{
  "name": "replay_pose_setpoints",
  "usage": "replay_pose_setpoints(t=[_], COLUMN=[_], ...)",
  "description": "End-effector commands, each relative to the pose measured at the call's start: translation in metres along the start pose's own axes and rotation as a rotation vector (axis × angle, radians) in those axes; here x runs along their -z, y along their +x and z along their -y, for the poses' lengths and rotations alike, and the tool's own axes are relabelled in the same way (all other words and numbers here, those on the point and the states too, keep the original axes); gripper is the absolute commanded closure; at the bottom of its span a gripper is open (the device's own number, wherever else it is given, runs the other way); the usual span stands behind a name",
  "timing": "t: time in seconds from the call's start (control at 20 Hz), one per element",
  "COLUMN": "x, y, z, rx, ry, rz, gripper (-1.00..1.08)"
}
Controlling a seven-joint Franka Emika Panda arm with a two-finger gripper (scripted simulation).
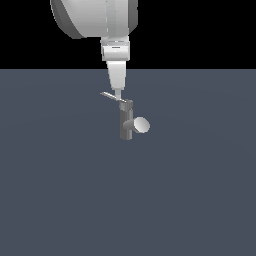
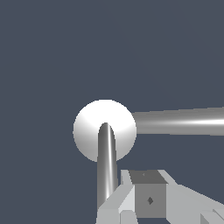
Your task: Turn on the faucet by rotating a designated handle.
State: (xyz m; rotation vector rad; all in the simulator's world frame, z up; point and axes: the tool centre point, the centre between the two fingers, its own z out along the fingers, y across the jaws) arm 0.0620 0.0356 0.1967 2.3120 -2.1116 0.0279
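Note:
The faucet (image 1: 126,122) is a dark grey upright post with a stubby spout (image 1: 141,125) ending in a pale oval face. The handle (image 1: 111,96), a thin light grey lever, runs from the post's top toward the exterior view's left. My gripper (image 1: 116,91) comes down from above, its narrow tip touching the lever about mid-length. Its fingers look shut with nothing between them. In the wrist view the faucet (image 2: 87,131) shows its round pale top. The handle (image 2: 106,166) lies across that top and runs beside my gripper (image 2: 135,197). The spout (image 2: 179,121) sticks out at a right angle.
A flat dark blue-grey floor (image 1: 190,200) surrounds the faucet on all sides. The arm's large white link (image 1: 95,17) hangs above the post.

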Motion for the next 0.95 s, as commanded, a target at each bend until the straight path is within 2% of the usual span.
replay_pose_setpoints(t=[0.0, 0.9], x=[-0.006, -0.013], y=[-0.019, -0.057], z=[0.012, 0.052], rx=[0.026, 0.072], ry=[0.007, -0.003], rz=[0.008, 0.02], gripper=[1.08, 1.08])
